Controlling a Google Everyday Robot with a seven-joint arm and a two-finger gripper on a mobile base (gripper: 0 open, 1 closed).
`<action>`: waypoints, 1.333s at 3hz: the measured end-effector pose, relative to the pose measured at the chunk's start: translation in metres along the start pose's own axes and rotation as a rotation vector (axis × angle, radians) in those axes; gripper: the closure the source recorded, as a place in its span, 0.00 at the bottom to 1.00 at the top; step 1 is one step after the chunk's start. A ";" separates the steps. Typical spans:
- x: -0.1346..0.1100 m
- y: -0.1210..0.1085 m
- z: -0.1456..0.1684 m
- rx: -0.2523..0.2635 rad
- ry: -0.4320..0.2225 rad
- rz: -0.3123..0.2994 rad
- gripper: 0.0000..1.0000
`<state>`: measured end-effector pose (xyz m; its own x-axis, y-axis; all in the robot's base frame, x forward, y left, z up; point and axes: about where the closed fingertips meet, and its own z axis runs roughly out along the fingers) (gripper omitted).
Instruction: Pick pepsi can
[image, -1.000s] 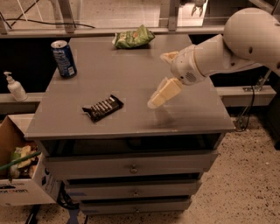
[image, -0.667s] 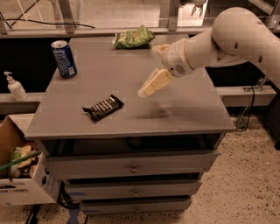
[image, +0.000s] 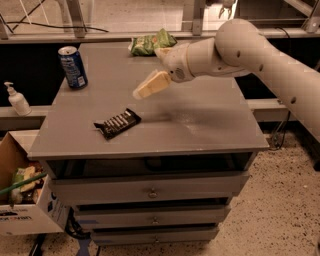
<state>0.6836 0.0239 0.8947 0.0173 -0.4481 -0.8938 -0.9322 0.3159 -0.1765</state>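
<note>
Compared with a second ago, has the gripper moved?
Yes. The gripper has shifted left toward the pepsi can, judged against the stationary candy bar.

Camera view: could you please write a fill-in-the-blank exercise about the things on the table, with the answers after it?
1. The pepsi can stands ____ on the table.
2. The candy bar lies nearer the table's ____ edge than the can does.
3. The snack bag is ____ in colour.
4. The gripper hangs in the air above the ____.
Missing words: upright; front; green; table.
</note>
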 end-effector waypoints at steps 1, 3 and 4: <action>-0.015 0.010 0.043 -0.033 -0.077 0.008 0.00; -0.013 0.009 0.061 -0.029 -0.117 0.005 0.00; -0.009 0.001 0.097 -0.025 -0.155 -0.006 0.00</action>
<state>0.7173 0.1094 0.8623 0.0763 -0.3151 -0.9460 -0.9406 0.2921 -0.1732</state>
